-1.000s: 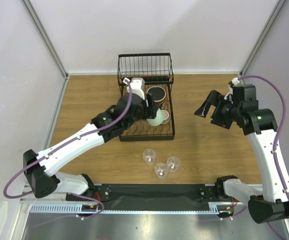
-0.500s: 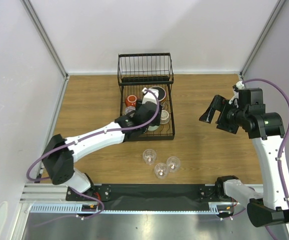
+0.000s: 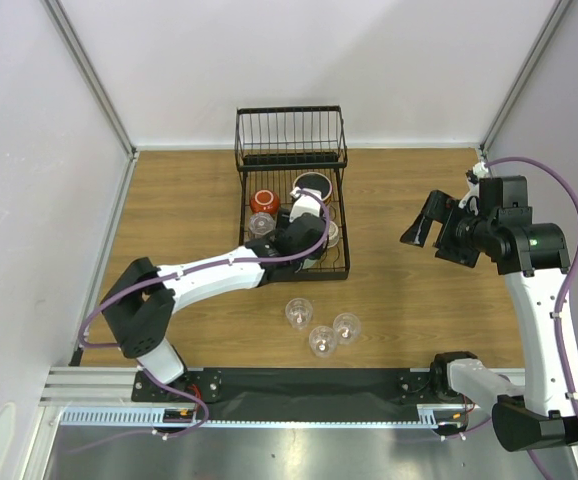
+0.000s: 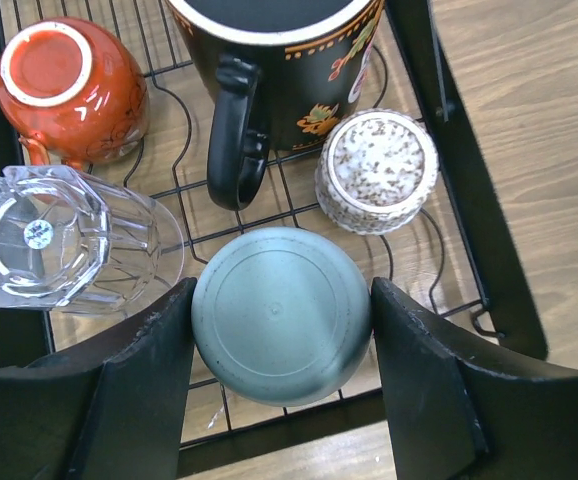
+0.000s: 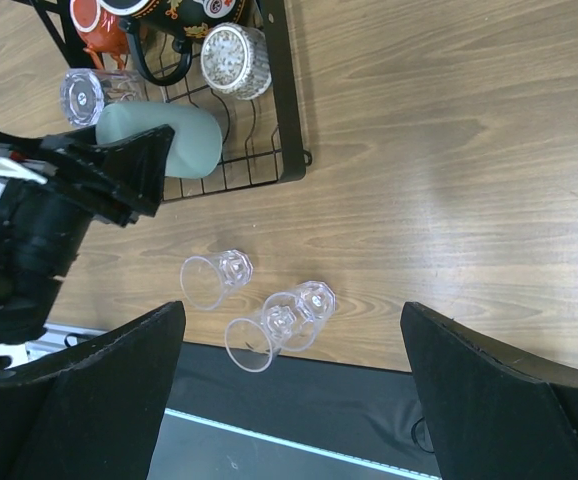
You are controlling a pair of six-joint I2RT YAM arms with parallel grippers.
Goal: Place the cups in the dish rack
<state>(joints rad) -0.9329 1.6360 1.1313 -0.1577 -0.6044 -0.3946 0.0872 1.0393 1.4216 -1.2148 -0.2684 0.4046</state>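
the left gripper (image 4: 282, 298) has its fingers (image 4: 139, 385) pinching the mint-green cup (image 4: 274, 335) at the dish rack's (image 5: 291, 100) near edge, base toward the wrist, likely so it drains mouth-down. right of the rack, the right gripper (image 5: 291, 312) hangs spread and empty. three glass tumblers (image 3: 298, 312) wait just short of the rack.

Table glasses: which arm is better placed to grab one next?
Probably right: right gripper is open and empty; left gripper clamps the green cup in the dish rack.
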